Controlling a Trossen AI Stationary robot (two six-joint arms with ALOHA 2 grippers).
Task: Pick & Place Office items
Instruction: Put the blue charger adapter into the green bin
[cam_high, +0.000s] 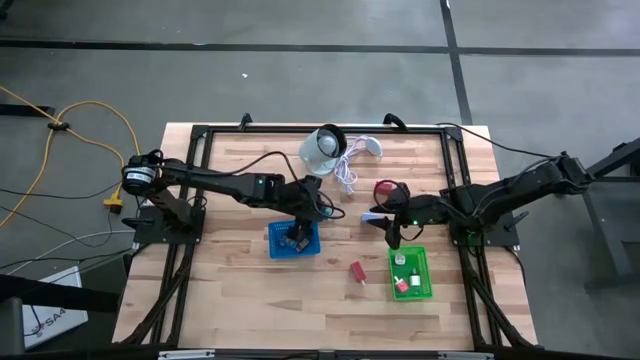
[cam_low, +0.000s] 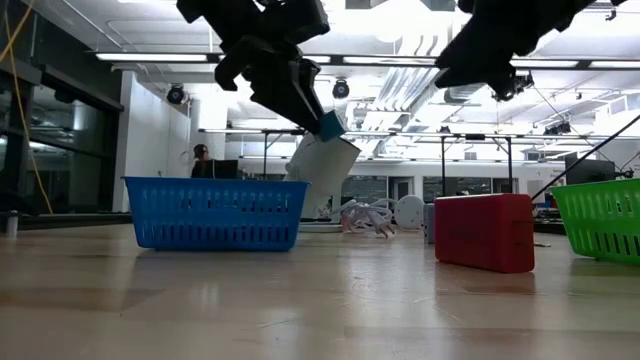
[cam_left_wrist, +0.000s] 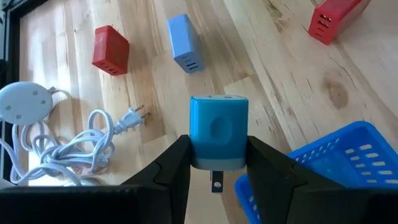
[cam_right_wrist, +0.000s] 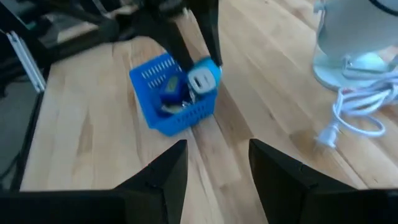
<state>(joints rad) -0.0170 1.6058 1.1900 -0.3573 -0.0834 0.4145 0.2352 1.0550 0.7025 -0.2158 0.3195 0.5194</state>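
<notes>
My left gripper (cam_left_wrist: 217, 142) is shut on a bright blue plug block (cam_left_wrist: 217, 121) and hangs over the wood just behind the blue mesh basket (cam_high: 293, 241), near its right wall in the low view (cam_low: 215, 212). Dark and blue pieces (cam_right_wrist: 169, 98) lie inside that basket. My right gripper (cam_right_wrist: 217, 149) is open and touches nothing; it hovers over the pale blue block. A red block (cam_left_wrist: 111, 50), a pale blue block (cam_left_wrist: 185, 43) and another red block (cam_left_wrist: 333, 18) lie flat on the table. My left gripper pinches the blue plug block between its two fingers (cam_left_wrist: 177, 158), one on each opposite side wall (cam_left_wrist: 196, 149). The fingers slant down at it from above. The block is lifted clear above the table, tilted, with a metal prong (cam_left_wrist: 216, 181) showing on its wrist-side face.
The green mesh basket (cam_high: 410, 272) holds a red piece (cam_high: 404, 286) and a white one. A red block (cam_high: 357, 270) lies left of it; another red item (cam_high: 386, 190) sits farther back. The white round device (cam_high: 322, 147) and its cable (cam_left_wrist: 68, 146) lie near the far edge.
</notes>
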